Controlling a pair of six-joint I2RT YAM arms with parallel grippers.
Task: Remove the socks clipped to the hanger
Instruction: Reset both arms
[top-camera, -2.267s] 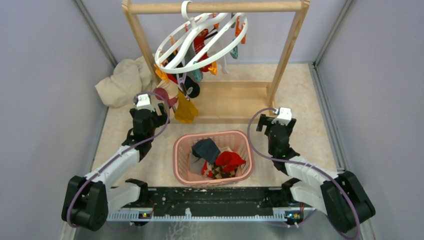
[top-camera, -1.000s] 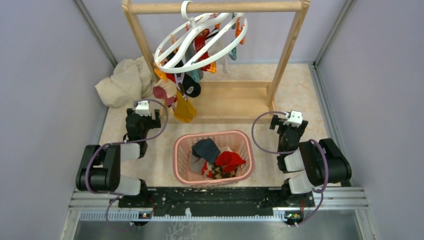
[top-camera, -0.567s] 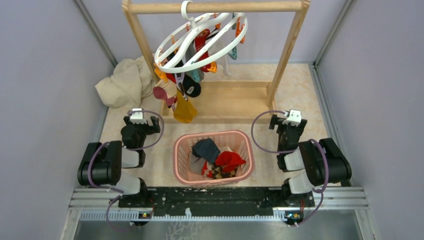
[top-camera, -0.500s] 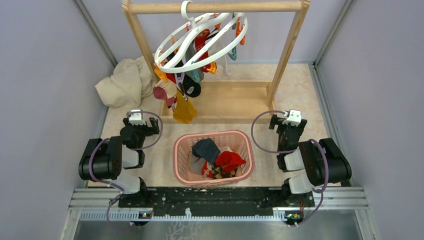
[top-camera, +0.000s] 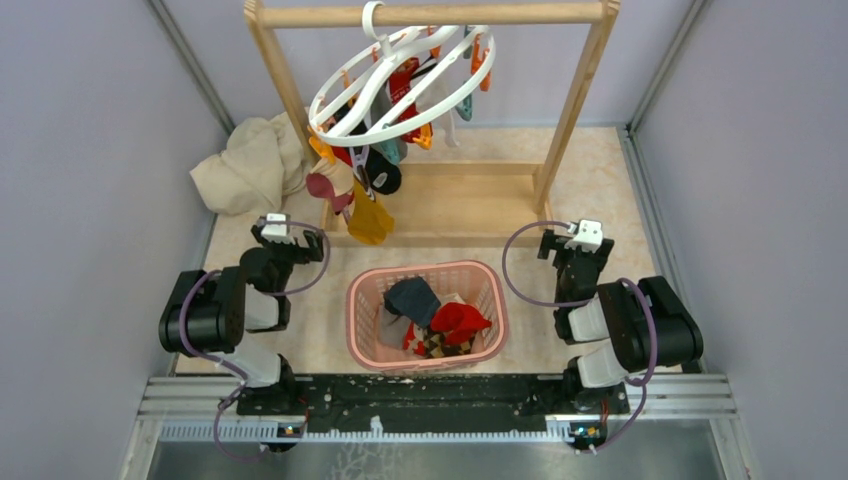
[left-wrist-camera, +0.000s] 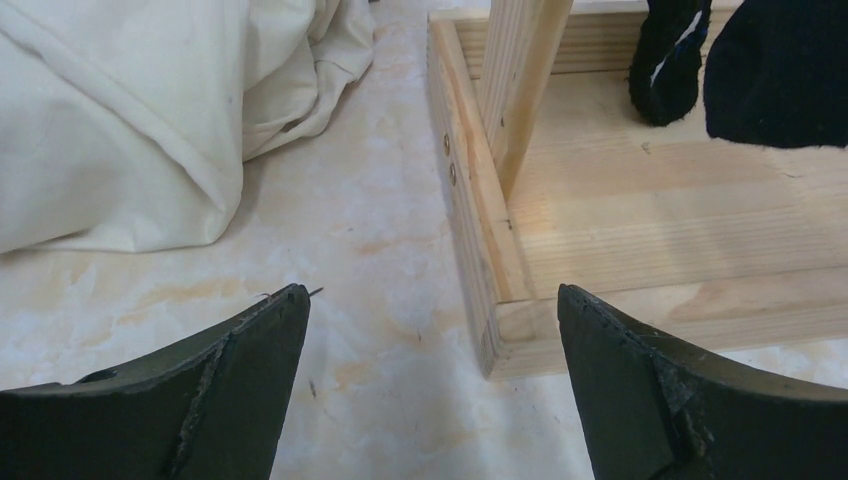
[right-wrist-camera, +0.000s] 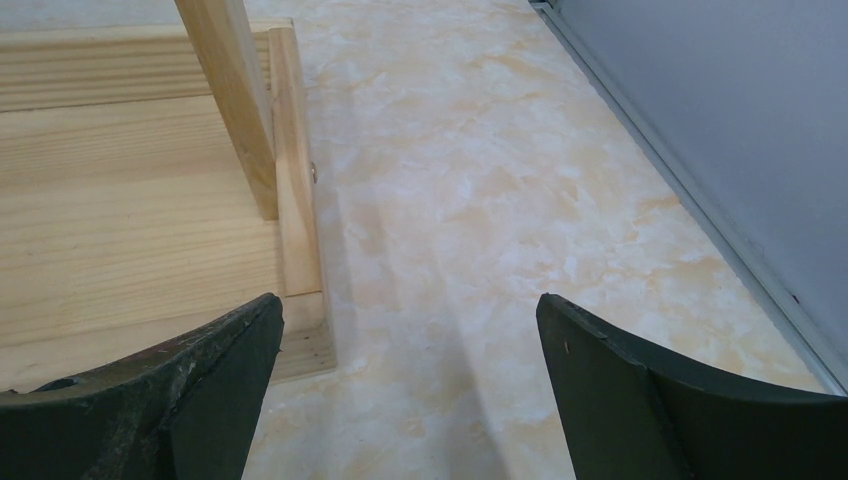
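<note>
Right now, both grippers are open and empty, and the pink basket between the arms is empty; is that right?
No: the top external view shows socks in the pink basket. The left gripper and right gripper are open and empty.

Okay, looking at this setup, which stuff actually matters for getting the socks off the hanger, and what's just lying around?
Part of the job:
hanger
clipped socks
pink basket, already holding loose socks

Just lying about:
cream cloth heap at the back left
wooden rack, which only carries the hanger
</note>
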